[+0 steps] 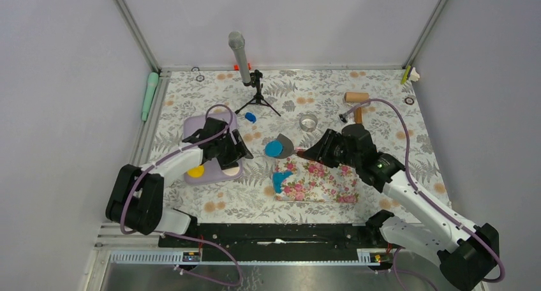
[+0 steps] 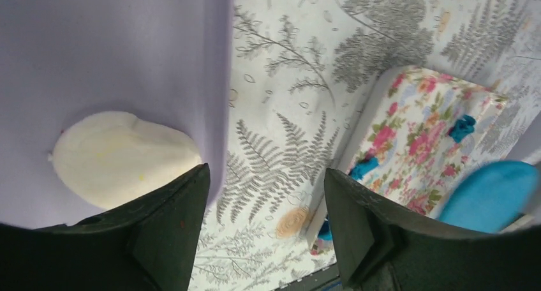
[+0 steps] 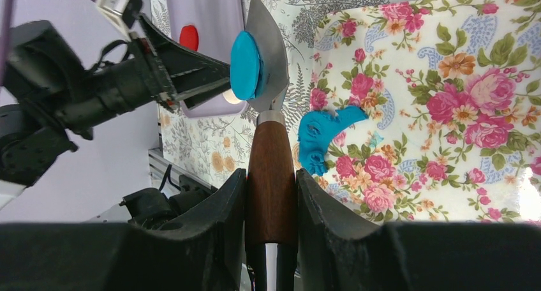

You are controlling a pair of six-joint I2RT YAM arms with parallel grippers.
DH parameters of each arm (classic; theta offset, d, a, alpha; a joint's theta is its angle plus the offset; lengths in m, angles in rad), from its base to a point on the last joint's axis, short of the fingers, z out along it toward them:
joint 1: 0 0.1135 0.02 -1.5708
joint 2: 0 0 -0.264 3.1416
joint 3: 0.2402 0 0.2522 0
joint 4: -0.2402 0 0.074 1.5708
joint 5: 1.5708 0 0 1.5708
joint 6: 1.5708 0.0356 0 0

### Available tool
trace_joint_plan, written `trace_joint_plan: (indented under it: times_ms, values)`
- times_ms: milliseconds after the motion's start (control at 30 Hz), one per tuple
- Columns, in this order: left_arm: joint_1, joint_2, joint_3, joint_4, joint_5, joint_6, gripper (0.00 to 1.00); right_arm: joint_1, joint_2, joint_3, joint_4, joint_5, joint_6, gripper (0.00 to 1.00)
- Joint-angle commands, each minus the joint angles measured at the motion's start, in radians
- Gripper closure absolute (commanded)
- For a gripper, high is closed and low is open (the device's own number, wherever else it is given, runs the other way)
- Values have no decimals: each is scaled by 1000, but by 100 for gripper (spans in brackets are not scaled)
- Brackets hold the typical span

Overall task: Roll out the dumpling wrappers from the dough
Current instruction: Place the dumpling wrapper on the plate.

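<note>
A round blue dumpling wrapper point(image 1: 275, 148) lies on the metal blade point(image 3: 268, 55) of a wooden-handled scraper point(image 3: 271, 170). My right gripper point(image 3: 271, 195) is shut on that handle and holds the blade above the table between the floral pink mat point(image 1: 322, 184) and the lavender tray point(image 1: 205, 126). The wrapper point(image 3: 244, 64) sits close to the tips of my left gripper point(image 1: 239, 152). That left gripper point(image 2: 266, 233) is open and empty over the tray's right edge point(image 2: 220, 80). A ragged scrap of blue dough point(image 3: 322, 138) lies on the mat's left end.
On the tray lie a white disc point(image 2: 121, 154) and a yellow disc point(image 1: 196, 171). A metal ring cutter point(image 1: 308, 121), a wooden roller point(image 1: 357, 99), a small blue piece point(image 1: 250, 117) and a microphone on a tripod point(image 1: 255, 90) stand further back.
</note>
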Motion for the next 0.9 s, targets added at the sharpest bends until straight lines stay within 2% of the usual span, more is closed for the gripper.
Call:
trace_joint_plan:
  times_ms: [0,233,467,600,867]
  values:
    - [-4,-67,126,-68,0,58,31,1,18,25,95,-34,-8,100]
    - [3,-106,254,-155,-11,87,30,6,92,30,179,-92,5,100]
    - [202,-167,328,-329,38,167,32,88,320,132,346,-99,-16,100]
    - [238,-218,375,-423,46,242,32,138,478,251,402,-91,-47,100]
    - [251,-226,330,-375,162,176,32,192,696,381,491,-97,-52,100]
